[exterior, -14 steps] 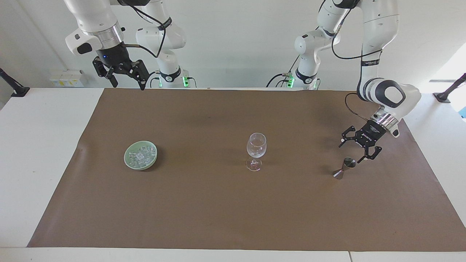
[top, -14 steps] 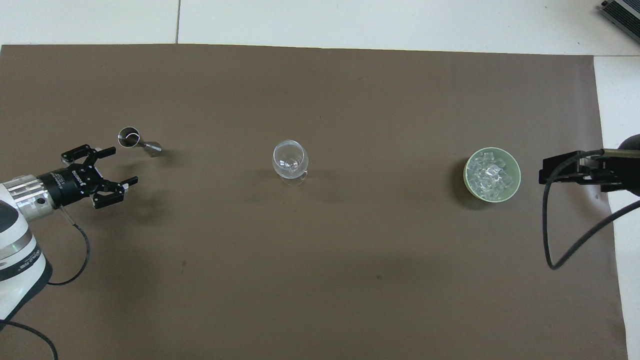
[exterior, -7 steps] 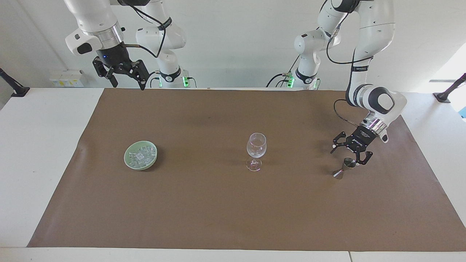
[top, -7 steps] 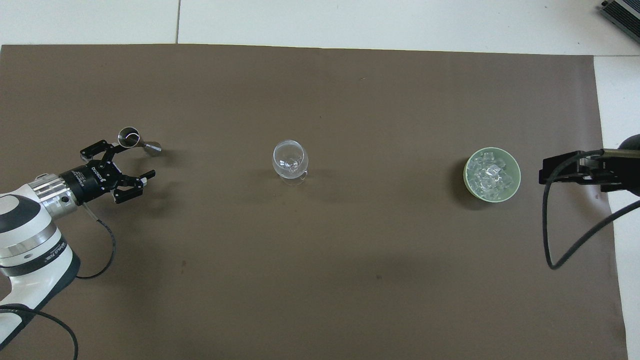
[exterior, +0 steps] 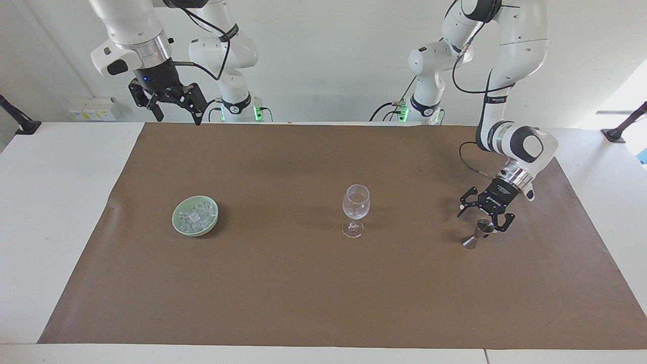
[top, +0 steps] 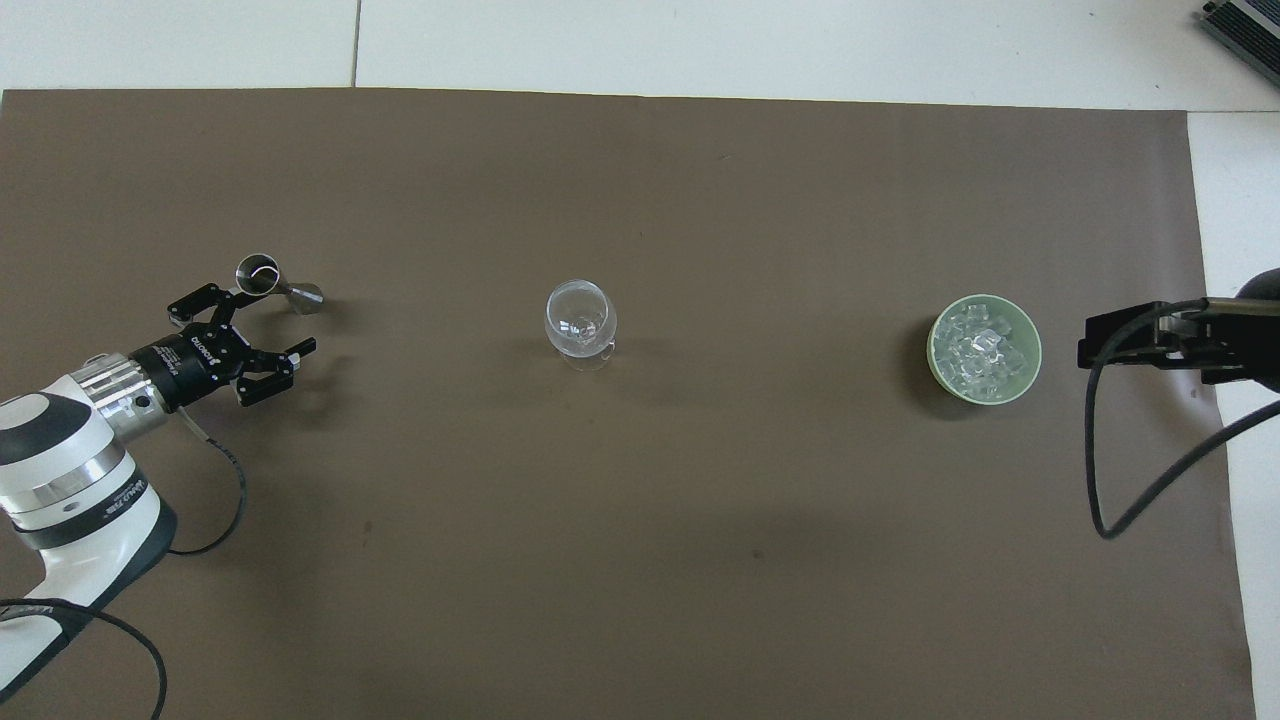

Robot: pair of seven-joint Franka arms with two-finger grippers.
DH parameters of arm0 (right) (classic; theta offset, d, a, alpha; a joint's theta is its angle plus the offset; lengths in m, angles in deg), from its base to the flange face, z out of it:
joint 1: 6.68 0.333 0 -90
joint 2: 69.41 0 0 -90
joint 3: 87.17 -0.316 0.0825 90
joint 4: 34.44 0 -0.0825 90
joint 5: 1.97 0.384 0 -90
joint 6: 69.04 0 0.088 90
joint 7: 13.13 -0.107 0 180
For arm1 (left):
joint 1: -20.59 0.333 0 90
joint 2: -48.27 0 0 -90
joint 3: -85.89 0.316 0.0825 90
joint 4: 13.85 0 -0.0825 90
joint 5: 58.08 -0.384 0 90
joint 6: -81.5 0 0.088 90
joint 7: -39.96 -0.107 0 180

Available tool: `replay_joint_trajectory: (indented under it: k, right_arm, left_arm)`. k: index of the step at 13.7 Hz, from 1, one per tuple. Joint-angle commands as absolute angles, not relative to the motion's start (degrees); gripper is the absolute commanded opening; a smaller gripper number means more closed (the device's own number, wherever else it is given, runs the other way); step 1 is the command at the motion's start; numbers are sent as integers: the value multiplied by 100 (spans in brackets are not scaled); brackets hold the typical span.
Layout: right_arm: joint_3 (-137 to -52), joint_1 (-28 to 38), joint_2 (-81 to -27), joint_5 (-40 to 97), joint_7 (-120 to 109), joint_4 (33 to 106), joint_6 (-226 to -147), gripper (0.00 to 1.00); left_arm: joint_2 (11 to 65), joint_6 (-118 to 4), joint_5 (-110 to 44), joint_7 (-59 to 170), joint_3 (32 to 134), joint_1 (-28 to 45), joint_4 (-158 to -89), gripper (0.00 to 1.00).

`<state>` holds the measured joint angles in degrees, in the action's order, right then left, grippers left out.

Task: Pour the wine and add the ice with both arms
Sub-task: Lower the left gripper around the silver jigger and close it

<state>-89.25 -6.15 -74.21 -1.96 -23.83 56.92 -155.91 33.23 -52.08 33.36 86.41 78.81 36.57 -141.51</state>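
The left gripper point(exterior: 484, 218) had dropped closer, fingers spread wide, one beside the jigger point(exterior: 479, 233), not yet gripping; the right gripper point(exterior: 174, 108) waited open, holding nothing.

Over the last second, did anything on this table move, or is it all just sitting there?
The left hand moved down and in toward the small metal measuring cup, open, and now has one finger beside the cup's top without gripping it. The right hand waits, open, raised above the table's edge. The cup, wine glass and bowl of ice stayed put.
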Motion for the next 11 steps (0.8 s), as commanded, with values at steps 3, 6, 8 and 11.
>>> replay_joint_trajectory:
  k: [3,6,8,11]
  right_arm:
    - [-8884,-571,-7547,-215,-2394,5837,-15667,100]
    - [-8884,-580,-7547,-215,-2394,5828,-15658,100]
    - [-8884,-580,-7547,-215,-2394,5828,-15667,100]
    - [-8884,-580,-7547,-215,-2394,5837,-15658,100]
  left_arm:
    - [3315,-5324,3727,8487,7921,3571,-14147,100]
    - [3306,-5324,3921,8452,7921,3509,-14138,100]
    - [3306,-5359,3982,8425,7921,3492,-14129,96]
    - [3288,-5456,4035,8382,7921,3430,-14129,90]
